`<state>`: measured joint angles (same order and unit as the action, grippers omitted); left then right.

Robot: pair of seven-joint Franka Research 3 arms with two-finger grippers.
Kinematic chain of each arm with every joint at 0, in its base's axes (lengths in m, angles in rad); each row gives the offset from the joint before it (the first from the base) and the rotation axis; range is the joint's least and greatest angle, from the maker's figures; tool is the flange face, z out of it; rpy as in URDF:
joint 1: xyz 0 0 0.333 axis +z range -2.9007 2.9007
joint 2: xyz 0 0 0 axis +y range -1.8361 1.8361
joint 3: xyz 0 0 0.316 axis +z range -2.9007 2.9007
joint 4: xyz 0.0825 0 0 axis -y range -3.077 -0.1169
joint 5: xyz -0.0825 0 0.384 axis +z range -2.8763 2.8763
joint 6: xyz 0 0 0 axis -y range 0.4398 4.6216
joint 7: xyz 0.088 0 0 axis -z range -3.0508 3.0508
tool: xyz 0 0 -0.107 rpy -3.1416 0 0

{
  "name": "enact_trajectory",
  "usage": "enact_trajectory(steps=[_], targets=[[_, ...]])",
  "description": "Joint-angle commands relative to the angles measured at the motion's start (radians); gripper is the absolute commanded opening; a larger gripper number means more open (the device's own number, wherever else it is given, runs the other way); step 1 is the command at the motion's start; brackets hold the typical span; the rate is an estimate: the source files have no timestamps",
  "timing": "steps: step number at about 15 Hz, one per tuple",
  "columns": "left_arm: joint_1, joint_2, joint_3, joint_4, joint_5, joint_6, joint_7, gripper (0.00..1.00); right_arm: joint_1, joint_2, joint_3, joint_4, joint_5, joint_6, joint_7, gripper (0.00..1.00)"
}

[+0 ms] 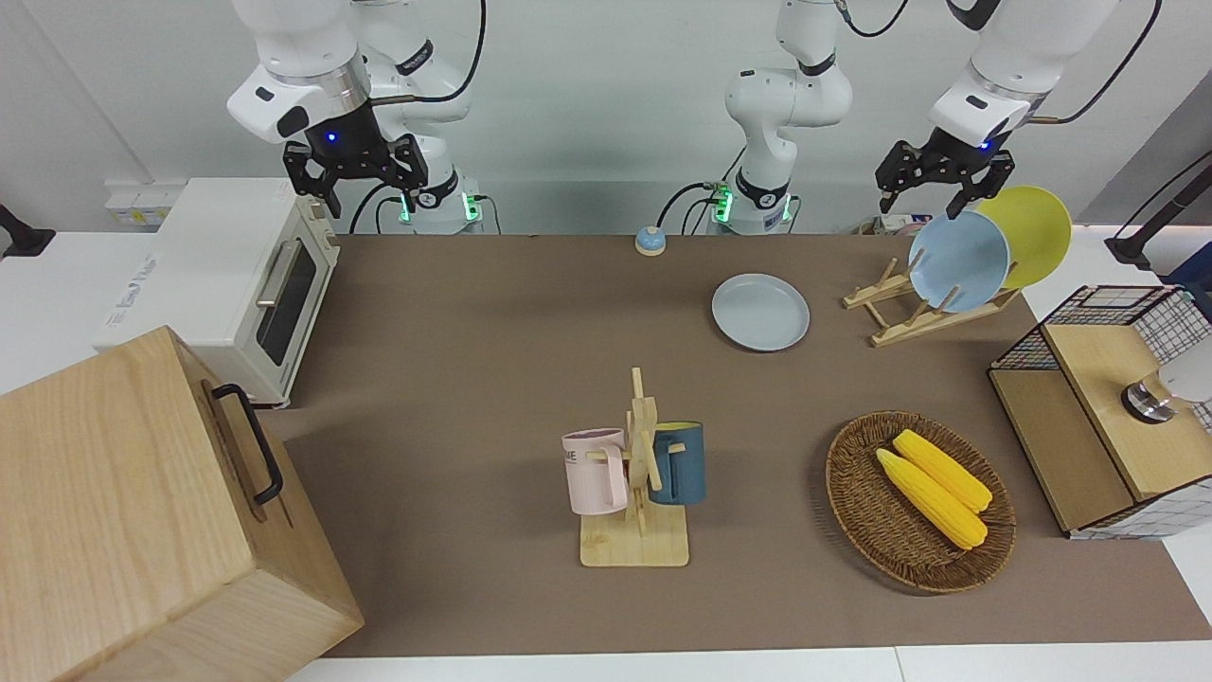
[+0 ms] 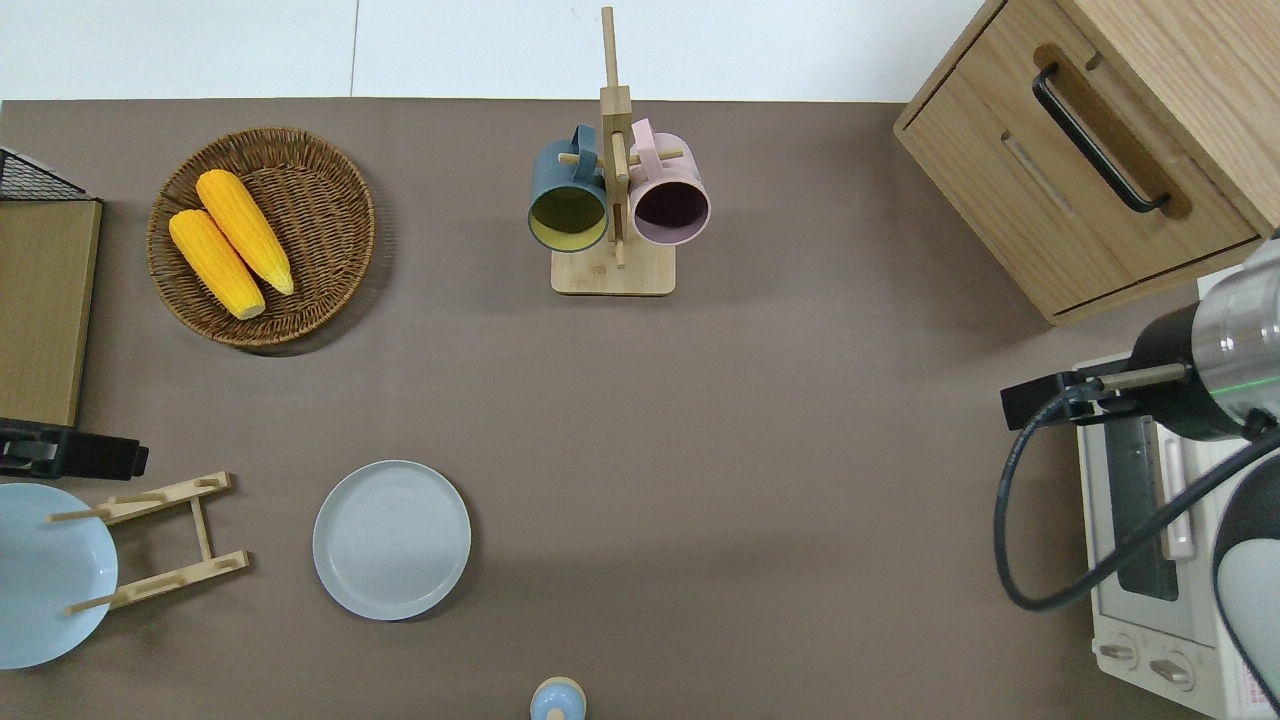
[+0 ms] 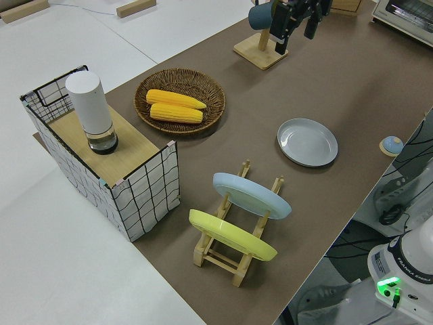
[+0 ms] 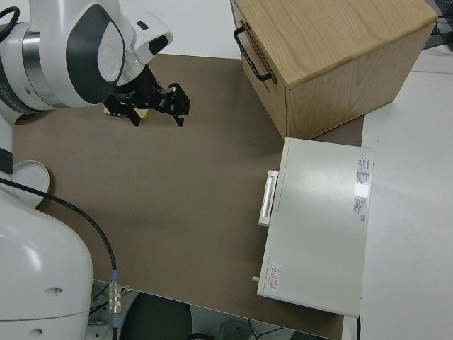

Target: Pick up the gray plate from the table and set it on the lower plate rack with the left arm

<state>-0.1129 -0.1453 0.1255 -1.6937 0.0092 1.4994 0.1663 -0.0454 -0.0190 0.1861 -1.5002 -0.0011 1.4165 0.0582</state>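
Gray plate [image 1: 760, 312] lies flat on the brown tabletop [image 1: 492, 379], just beside the lower plate rack [image 1: 923, 313] w/ blue plate [image 1: 958, 261] & yellow plate [image 1: 1032, 232] slotted in; left gripper [image 1: 942, 194] over the rack, jaws released; right arm parked.

You're looking at a matt brown mat covering the table [image 1: 473, 379], smooth and plain. On it, the gray plate [image 1: 760, 312] has a dull, smooth glaze. Beside that plate, the lower plate rack [image 1: 923, 317] is pale bare wood. Farther from the robots than the plate, the basket [image 1: 857, 493] is rough woven wicker, dark brown.
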Motion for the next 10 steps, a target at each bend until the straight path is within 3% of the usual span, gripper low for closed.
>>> enact_trajectory(steps=[1,10], targets=[[-0.007,-0.008,0.000,-0.023,-0.003,0.046,-0.121,1.00,-0.010,-0.002,0.006,0.006,0.010,-0.014,0.000,0.987],[-0.004,-0.004,-0.001,-0.044,-0.003,0.058,-0.134,1.00,-0.010,-0.002,0.006,0.006,0.010,-0.014,0.000,0.990]])
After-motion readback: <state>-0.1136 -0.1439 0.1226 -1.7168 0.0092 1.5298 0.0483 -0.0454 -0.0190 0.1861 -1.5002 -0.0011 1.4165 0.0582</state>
